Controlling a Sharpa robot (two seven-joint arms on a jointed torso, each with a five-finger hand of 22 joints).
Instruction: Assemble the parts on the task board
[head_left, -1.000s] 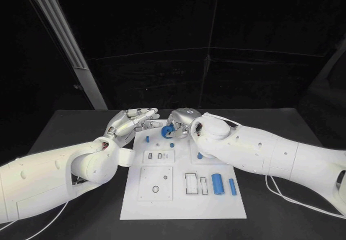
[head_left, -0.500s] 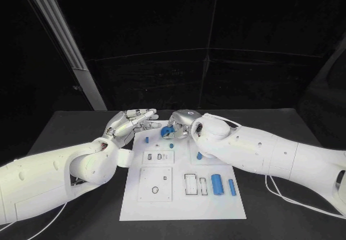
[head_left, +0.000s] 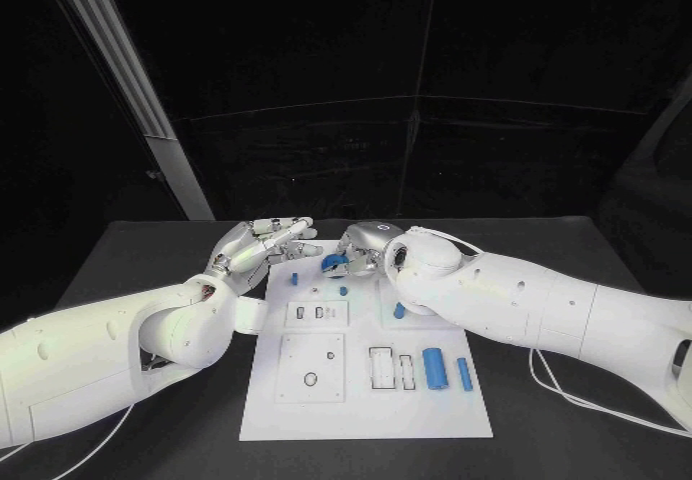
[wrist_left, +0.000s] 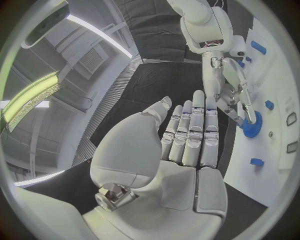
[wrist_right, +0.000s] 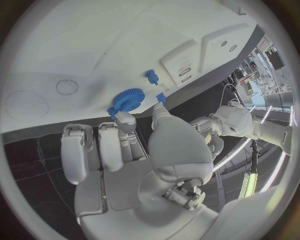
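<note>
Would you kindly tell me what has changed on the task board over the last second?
The right hand has held the blue toothed gear in place near the board's far edge, keeping its pinch on it. The left hand stayed open beside the white task board, and the two blue cylinders near the front have not moved.

Black table (head_left: 144, 260) spread below. Up at eleven o'clock, pale bar (head_left: 137, 100) slanting, foot at table's far edge. Dark curtain (head_left: 433, 150) across twelve o'clock, faint seams. White cable (head_left: 555, 385) looping at four o'clock.
</note>
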